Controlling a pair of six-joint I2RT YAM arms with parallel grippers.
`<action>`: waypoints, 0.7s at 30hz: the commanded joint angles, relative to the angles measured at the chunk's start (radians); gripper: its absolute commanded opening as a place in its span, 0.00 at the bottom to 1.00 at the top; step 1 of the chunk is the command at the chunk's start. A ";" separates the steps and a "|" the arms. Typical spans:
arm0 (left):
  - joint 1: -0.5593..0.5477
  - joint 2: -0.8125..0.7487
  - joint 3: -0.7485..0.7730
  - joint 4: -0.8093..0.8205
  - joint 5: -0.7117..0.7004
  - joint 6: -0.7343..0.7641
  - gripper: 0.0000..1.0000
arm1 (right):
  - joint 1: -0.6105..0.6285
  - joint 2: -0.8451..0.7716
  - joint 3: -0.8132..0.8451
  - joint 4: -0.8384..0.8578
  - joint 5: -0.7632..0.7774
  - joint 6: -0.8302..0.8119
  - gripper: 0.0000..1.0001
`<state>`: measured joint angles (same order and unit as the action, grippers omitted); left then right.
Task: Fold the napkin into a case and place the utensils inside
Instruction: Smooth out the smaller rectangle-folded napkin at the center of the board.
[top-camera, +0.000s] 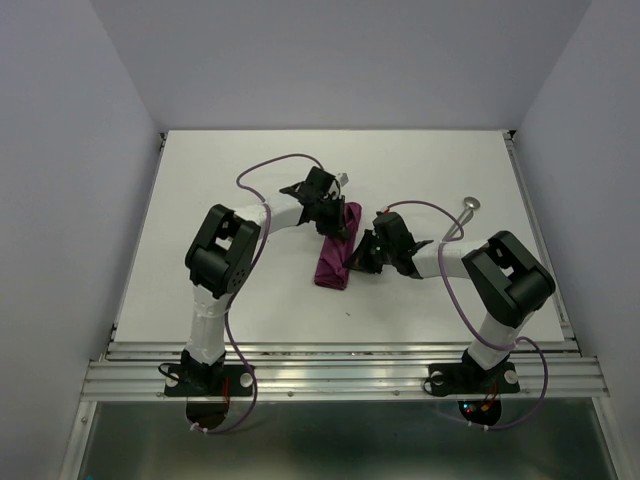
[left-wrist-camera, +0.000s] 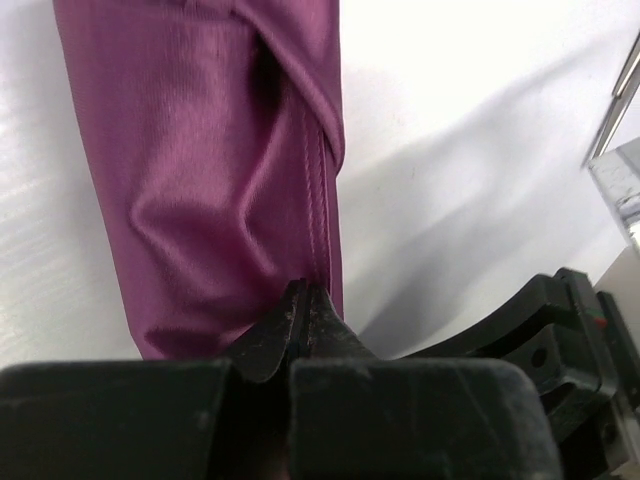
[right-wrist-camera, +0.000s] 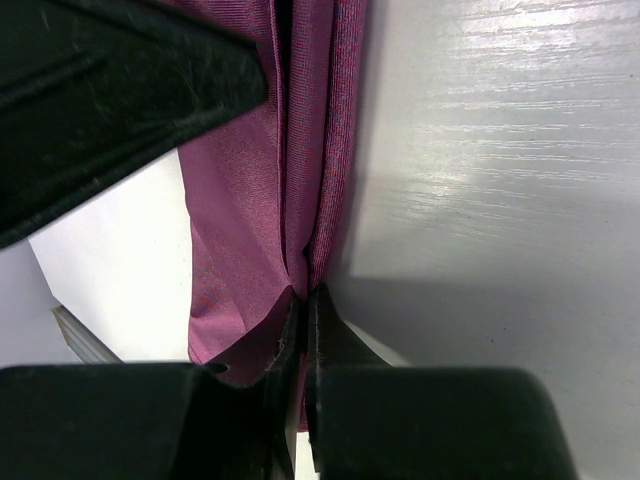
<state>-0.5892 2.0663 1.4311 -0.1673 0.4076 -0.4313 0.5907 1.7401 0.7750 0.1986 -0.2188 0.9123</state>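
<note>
The folded napkin lies in the middle of the table, with the spoon at its two o'clock. The left gripper and the right gripper are both clenched, it seems on its hems. The cloth is soft and slippery, so best hold the doubled edge.

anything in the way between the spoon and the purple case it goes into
Yes. The right gripper, shut on the right edge of the case, and its arm sit between the case and the spoon at the far right.
</note>
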 joint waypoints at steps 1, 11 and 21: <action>-0.006 0.006 0.061 -0.020 -0.030 -0.001 0.00 | 0.008 -0.022 -0.003 -0.025 0.009 -0.024 0.01; -0.004 0.002 0.061 -0.015 -0.150 -0.003 0.00 | 0.008 -0.020 0.006 -0.030 0.006 -0.029 0.01; -0.037 0.061 0.094 0.047 -0.061 -0.035 0.00 | 0.008 -0.011 0.015 -0.037 0.004 -0.032 0.01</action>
<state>-0.6086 2.1269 1.5009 -0.1535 0.3012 -0.4515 0.5907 1.7401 0.7753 0.1967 -0.2192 0.9112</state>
